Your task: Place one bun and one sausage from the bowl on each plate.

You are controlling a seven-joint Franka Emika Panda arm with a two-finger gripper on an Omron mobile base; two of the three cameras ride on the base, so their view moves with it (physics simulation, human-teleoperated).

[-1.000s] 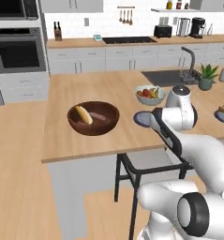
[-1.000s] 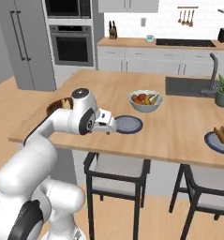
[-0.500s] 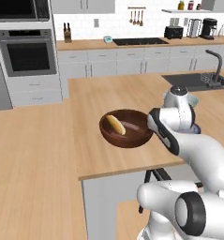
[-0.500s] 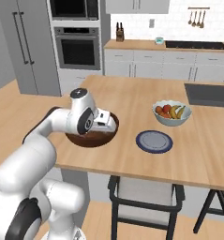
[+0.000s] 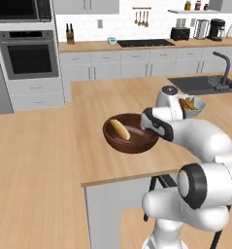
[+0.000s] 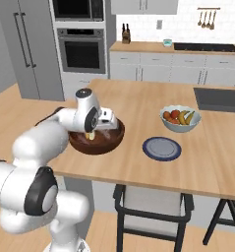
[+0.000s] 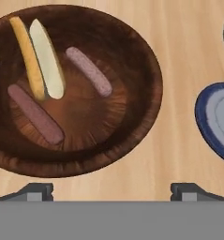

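Two sausages and a split bun lay in the bowl as I watched; jaws spread, empty; no writing was legible on the counter.

Home kitchen: oven, sink, island.

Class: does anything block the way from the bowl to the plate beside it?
Nothing visible does. Only bare counter lies between the bowl and the plate; the fruit bowl stands behind the plate, off that line.
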